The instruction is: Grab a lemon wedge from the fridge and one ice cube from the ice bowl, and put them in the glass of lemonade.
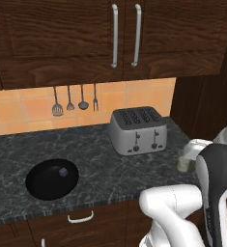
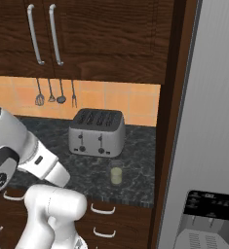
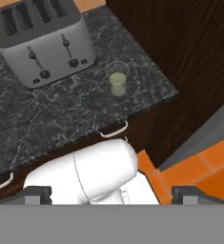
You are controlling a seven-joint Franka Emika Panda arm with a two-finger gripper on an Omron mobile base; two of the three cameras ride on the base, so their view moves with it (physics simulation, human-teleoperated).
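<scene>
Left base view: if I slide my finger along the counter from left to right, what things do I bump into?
Ice bowl with the ice cube inside → toaster → glass of lemonade.

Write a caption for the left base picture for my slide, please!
Black ice bowl holding one ice cube on a dark counter, beside a silver toaster.

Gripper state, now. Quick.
Gripper: open, jaws spread wide, holding nothing; it hangs in front of the dark marbled counter, over my own base, clear of the small clear glass of pale yellow-green lemonade.
</scene>
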